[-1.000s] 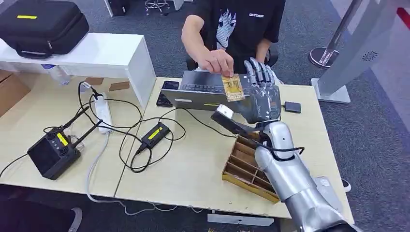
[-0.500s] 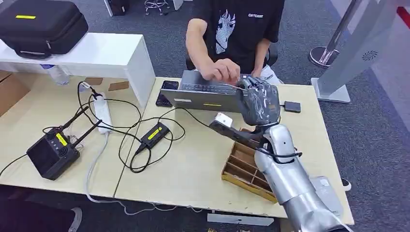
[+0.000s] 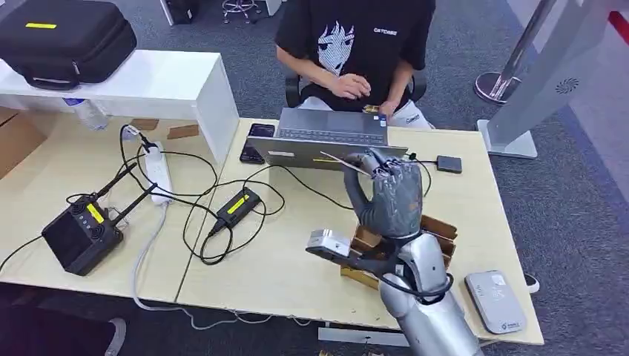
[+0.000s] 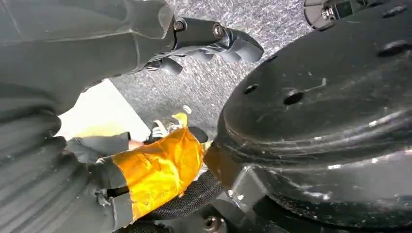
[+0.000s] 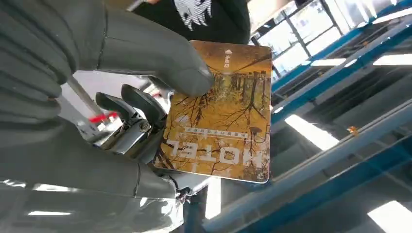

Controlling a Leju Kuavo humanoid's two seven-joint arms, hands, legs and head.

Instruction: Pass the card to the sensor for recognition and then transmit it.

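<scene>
My right hand [image 3: 392,194] grips the orange-brown hotel key card [image 5: 221,111] between thumb and fingers, raised above the table, so I judge the carry step; next it needs lowering flat onto the grey rounded sensor pad [image 3: 495,299] near the table's corner.

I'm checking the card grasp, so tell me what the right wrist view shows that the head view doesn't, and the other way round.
Right wrist view alone: the card's printed face, an autumn-tree picture with HOTEL lettering, and the thumb pressed on it.

Head view alone: the layout, with the grey sensor at the table's near right corner, the wooden divider tray and the laptop in front of the seated person.

Both: the right hand holding the card, seen edge-on from the head.
</scene>
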